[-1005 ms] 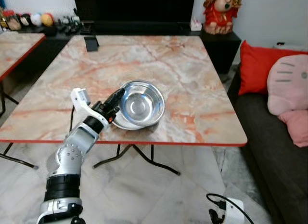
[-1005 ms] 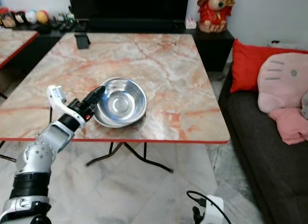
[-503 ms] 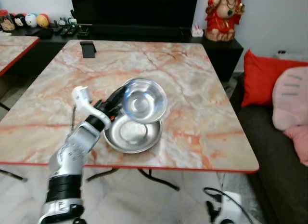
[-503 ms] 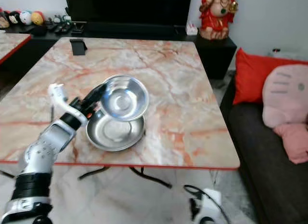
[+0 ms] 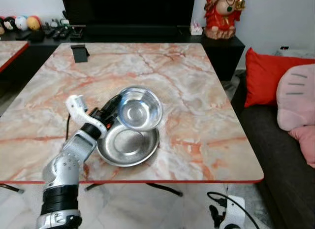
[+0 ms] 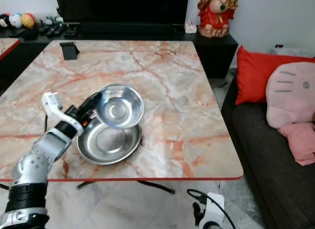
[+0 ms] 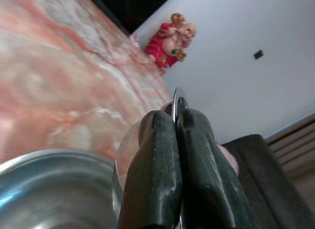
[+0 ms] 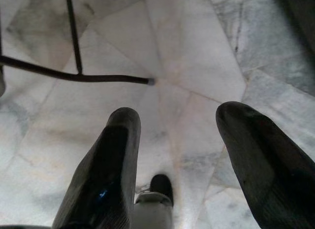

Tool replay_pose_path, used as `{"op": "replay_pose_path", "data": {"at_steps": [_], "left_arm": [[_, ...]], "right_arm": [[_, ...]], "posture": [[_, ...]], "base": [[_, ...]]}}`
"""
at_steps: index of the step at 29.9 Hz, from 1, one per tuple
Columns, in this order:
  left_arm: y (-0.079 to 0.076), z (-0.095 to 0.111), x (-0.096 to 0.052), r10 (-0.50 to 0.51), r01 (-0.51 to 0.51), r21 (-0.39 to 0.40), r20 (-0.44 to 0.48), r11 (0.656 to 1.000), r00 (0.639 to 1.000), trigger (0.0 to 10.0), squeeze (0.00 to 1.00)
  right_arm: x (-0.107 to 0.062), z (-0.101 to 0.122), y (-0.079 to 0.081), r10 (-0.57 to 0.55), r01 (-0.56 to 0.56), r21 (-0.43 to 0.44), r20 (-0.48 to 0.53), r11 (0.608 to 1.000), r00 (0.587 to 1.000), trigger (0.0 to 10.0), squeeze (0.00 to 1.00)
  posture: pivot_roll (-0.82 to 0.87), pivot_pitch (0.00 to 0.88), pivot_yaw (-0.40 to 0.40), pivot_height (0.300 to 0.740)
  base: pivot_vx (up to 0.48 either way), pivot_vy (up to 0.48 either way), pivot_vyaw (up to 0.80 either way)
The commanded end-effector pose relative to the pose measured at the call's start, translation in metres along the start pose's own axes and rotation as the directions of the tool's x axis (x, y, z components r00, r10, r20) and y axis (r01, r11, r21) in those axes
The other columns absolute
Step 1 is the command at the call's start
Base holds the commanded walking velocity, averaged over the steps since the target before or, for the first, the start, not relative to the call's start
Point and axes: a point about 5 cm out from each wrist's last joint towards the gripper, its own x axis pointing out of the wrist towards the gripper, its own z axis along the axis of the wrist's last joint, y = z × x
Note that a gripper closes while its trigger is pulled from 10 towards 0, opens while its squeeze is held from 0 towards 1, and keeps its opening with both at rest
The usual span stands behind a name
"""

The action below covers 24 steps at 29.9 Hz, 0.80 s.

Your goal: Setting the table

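Left gripper (image 5: pixel 114 107) jaws pinching rim of upper steel bowl (image 5: pixel 140 109), tilted above lower steel bowl (image 5: pixel 128 146) on marble-patterned table (image 5: pixel 197 91). Right gripper (image 8: pixel 184 155) jaws spread over floor.

We count two steel bowls (image 5: pixel 139 108) (image 5: pixel 129 146), one phone stand (image 5: pixel 78 53), and two cushions (image 5: pixel 263 75) (image 5: pixel 296 97).

A: Head views: even, bright indoor light, sharp focus; soft highlights gleam inside the steel bowls (image 5: pixel 129 143) on the table (image 5: pixel 197 91).

B: Left wrist view: near fingers (image 7: pixel 157 179) sharp, table and lower bowl blurred. Right wrist view: dimmer, floor (image 8: pixel 187 66) slightly soft.
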Motion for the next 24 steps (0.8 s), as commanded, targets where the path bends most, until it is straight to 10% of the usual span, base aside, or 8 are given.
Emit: {"op": "replay_pose_path", "data": {"at_steps": [1,24], "left_arm": [[-0.003,0.006,0.001,0.008,-0.008,0.03,0.004,1.0,1.0,10.0,0.0],[0.021,-0.013,-0.009,0.207,-0.208,-0.029,-0.047,0.978,0.977,10.0,0.0]], "right_arm": [[-0.001,-0.003,-0.004,-0.011,0.011,0.009,-0.006,1.0,1.0,10.0,0.0],[-0.003,-0.006,-0.01,-0.018,0.019,0.011,-0.037,1.0,0.999,10.0,0.0]], "posture": [[0.03,0.0,-0.011,0.724],[0.03,0.0,-0.015,0.724]], "base": [[0.0,0.0,0.0],[0.0,0.0,0.0]]}}
